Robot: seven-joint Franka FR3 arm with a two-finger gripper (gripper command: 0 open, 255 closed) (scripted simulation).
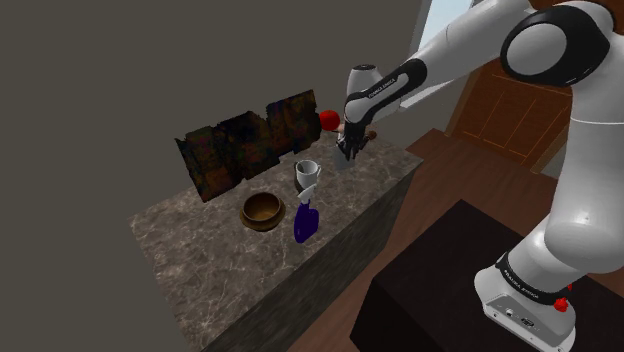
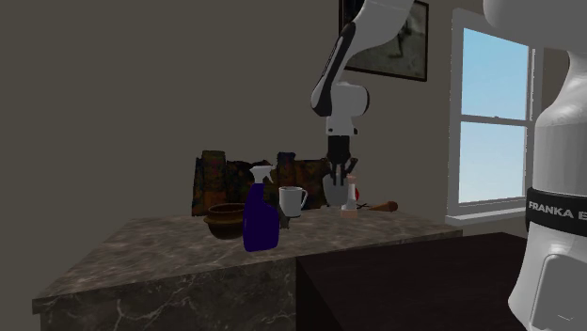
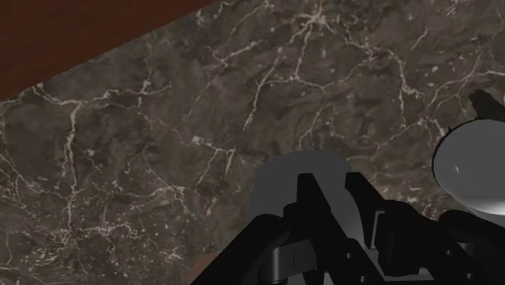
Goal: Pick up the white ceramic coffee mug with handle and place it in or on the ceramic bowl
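The black gripper (image 1: pixel 347 152) hovers over the marble counter (image 1: pixel 190 235) — open or closed, one cannot tell — while the white mug (image 1: pixel 307 173) stands unlifted there, near the empty brown bowl (image 1: pixel 262 210).

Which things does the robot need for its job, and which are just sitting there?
Needed for the job:
white mug
brown bowl
gripper

Just sitting there:
blue spray bottle
dark patterned boxes
red round thing
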